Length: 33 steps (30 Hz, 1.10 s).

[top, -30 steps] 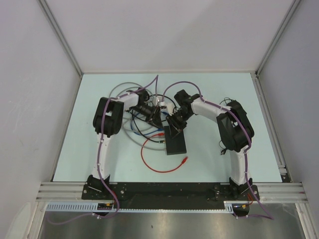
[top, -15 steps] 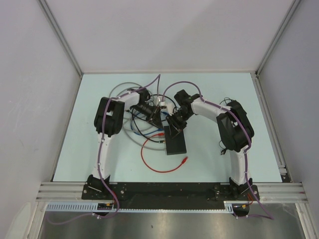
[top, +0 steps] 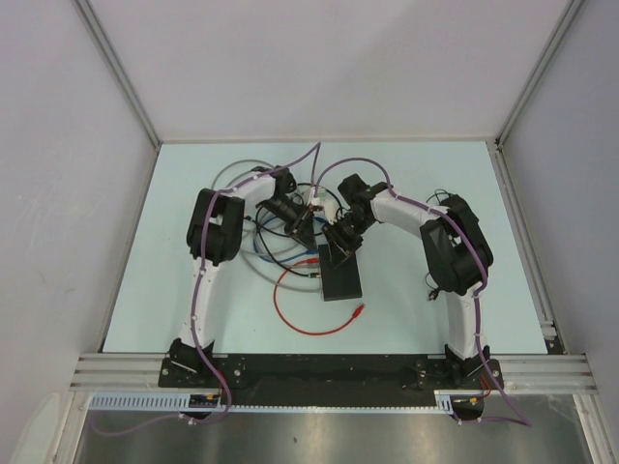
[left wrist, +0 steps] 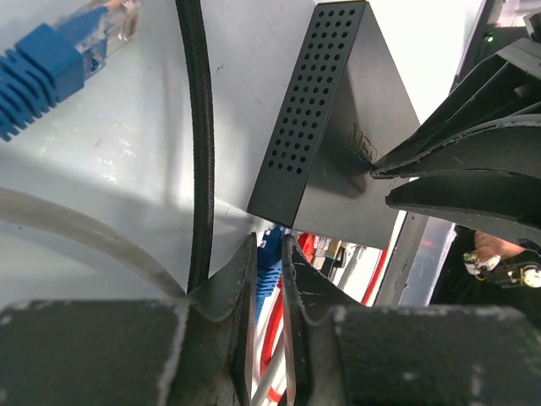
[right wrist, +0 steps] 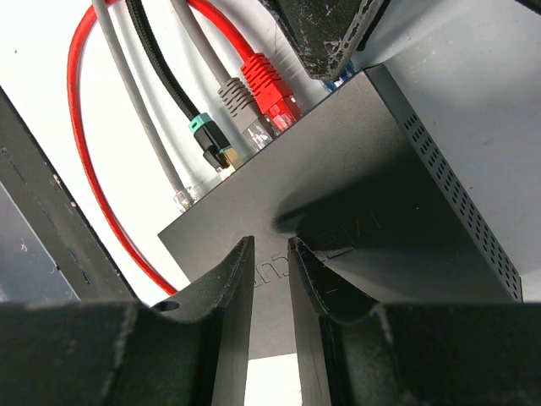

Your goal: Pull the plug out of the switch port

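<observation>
The switch (top: 341,278) is a flat black box at mid-table, with perforated sides in the left wrist view (left wrist: 314,118). Along its left edge sit a red plug (right wrist: 269,89), a grey plug (right wrist: 241,110) and a teal-collared black plug (right wrist: 207,137). My left gripper (top: 308,232) (left wrist: 267,241) is shut on a blue plug (left wrist: 269,258) at the switch's socket edge. I cannot tell whether it is seated. My right gripper (top: 338,247) (right wrist: 270,245) is slightly open with nothing between its fingers, tips down on the switch's top (right wrist: 338,194).
A loose blue plug (left wrist: 59,46), a black cable (left wrist: 196,144) and a grey cable (left wrist: 76,237) lie left of the switch. A red cable loop (top: 290,304) with a free end (top: 358,311) lies in front. More cables coil behind the grippers.
My left gripper has turned slightly; it stays at the switch's socket edge. The right arm and the switch have not visibly moved.
</observation>
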Motion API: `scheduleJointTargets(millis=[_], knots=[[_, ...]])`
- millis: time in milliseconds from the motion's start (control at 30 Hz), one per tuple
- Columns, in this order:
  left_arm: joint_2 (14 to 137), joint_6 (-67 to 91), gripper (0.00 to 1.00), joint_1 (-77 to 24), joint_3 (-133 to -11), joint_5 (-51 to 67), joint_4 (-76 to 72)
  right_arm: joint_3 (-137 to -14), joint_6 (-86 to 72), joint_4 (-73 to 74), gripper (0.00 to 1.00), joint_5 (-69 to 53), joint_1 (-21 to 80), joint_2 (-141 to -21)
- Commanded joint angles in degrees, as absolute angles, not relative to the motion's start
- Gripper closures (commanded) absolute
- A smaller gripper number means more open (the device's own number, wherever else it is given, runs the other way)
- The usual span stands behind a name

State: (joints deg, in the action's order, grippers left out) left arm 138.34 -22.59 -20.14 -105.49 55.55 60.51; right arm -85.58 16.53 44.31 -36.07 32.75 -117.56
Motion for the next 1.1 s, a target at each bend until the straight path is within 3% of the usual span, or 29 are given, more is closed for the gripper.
scheduleJointTargets(millis=[0, 333, 767, 1067], knots=[[141.24, -27.86, 1.0, -20.39, -106.87, 42.47, 68.11, -84.02, 18.37, 42.36, 0.71, -30.15, 33.49, -122.17], [139.4, -31.73, 1.0, -18.64, -106.71, 37.97, 72.69, -83.94, 18.37, 42.45, 0.71, -29.71, 33.31, -122.17], [127.81, -26.28, 1.0, -17.14, -112.84, 43.59, 65.3, -84.55, 18.72, 42.63, 0.71, -29.97, 33.05, -122.69], [125.16, -37.52, 1.0, -14.25, -111.72, 26.82, 72.07, -85.25, 18.72, 42.63, 0.7, -30.5, 32.34, -122.96]])
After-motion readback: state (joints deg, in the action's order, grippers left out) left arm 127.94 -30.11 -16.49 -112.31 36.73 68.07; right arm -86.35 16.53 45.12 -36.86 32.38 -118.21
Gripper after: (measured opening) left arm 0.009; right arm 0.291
